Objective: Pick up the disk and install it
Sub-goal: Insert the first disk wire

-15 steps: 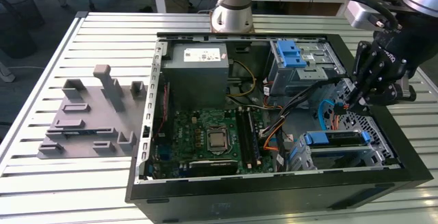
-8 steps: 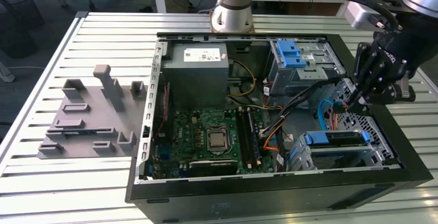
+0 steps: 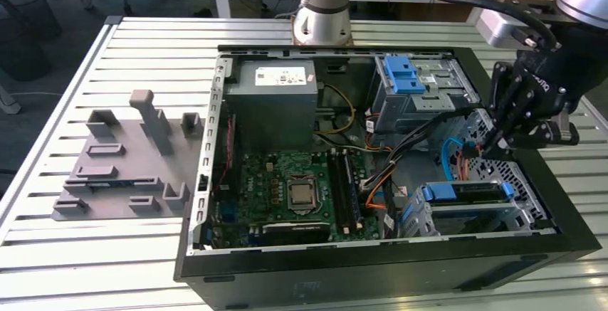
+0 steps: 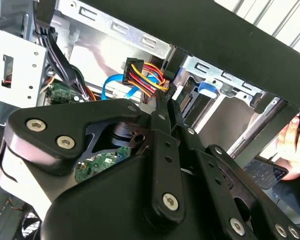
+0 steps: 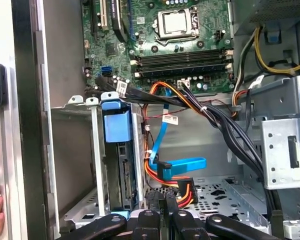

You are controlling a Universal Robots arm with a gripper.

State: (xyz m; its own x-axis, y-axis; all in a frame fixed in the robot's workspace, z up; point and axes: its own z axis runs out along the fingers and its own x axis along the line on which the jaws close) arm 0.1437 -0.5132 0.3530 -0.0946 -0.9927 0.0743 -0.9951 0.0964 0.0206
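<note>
In the exterior view a grey moulded fixture [image 3: 124, 161] lies at the left of the frame on the slatted table [image 3: 57, 76]. The open computer case [image 3: 380, 275] fills the middle, with its motherboard [image 3: 285, 190] flat at centre. The disk [image 3: 463, 193] sits at lower right, slotted into the metal drive cage [image 3: 517, 220] with its blue carrier frame uppermost. The first wrist view shows it at lower left of centre, standing on edge between the cage walls [image 5: 124, 172]. It looks like a dense, rigid metal block: heavy for its size, smooth-sided, and likely to suffer from a knock or a drop. The circuit side and the connector end should be left alone. The safest hold would be across the two long flanks or on the blue frame, squarely, so that it cannot twist out. At the right of the exterior view the gripper [image 3: 496, 146] hangs inside the case, beside the cage rather than over it. In the second wrist view [image 4: 166, 97] its jaws look drawn together with no disk between them. Their tips lie close to a bundle of red, yellow and orange wires [image 4: 142, 80].
</note>
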